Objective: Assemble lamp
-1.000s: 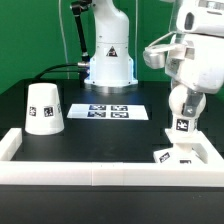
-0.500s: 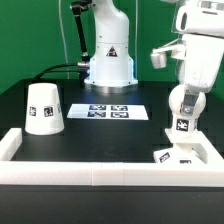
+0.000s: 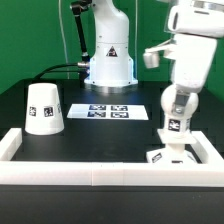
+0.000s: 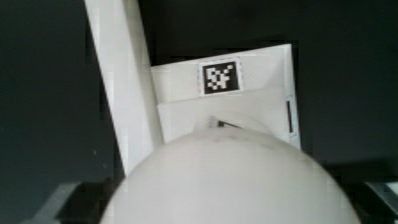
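My gripper (image 3: 177,104) is shut on the white ball-topped bulb (image 3: 177,126) and holds it upright over the flat angular base (image 3: 165,155), which lies in the near corner at the exterior view's right. I cannot tell whether bulb and base touch. The tapered shade (image 3: 44,108) stands alone at the exterior view's left. In the wrist view the bulb's round top (image 4: 222,180) fills the foreground between my gripper's (image 4: 222,205) dark fingers (image 4: 54,200). The tagged base (image 4: 222,85) lies beyond it.
The marker board (image 3: 108,112) lies flat mid-table. A long white border frame (image 3: 100,172) runs along the near edge and turns at both corners; it also shows in the wrist view (image 4: 121,90). The robot's white pedestal (image 3: 108,65) stands at the back.
My gripper has closed on the bulb, over the base. The shade has not moved.
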### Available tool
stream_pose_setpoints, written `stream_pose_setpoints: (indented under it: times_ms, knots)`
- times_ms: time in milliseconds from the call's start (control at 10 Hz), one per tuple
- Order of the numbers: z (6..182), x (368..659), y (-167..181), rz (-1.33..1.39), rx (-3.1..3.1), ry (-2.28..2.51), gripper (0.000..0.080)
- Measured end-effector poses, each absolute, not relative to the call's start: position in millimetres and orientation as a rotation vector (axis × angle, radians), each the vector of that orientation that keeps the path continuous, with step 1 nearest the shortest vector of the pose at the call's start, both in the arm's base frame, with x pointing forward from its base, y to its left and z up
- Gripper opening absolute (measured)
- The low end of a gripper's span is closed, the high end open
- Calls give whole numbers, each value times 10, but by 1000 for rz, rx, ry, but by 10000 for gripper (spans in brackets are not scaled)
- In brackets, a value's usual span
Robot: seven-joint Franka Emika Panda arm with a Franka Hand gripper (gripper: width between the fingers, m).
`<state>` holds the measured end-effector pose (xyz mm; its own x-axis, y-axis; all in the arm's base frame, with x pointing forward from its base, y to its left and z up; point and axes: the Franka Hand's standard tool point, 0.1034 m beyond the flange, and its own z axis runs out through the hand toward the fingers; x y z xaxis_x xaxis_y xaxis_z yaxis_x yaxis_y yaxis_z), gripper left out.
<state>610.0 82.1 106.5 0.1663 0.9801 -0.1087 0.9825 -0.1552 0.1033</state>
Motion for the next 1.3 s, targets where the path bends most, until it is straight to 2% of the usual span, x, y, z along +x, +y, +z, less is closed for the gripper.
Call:
stream_pose_setpoints:
  times_ms: [200, 900, 1300]
  knots:
    - [1063, 6105, 754, -13, 2369, 1829, 576]
    - [1066, 6062, 880, 55, 2980, 596, 576]
    - [1059, 6053, 871, 63, 3061, 243, 576]
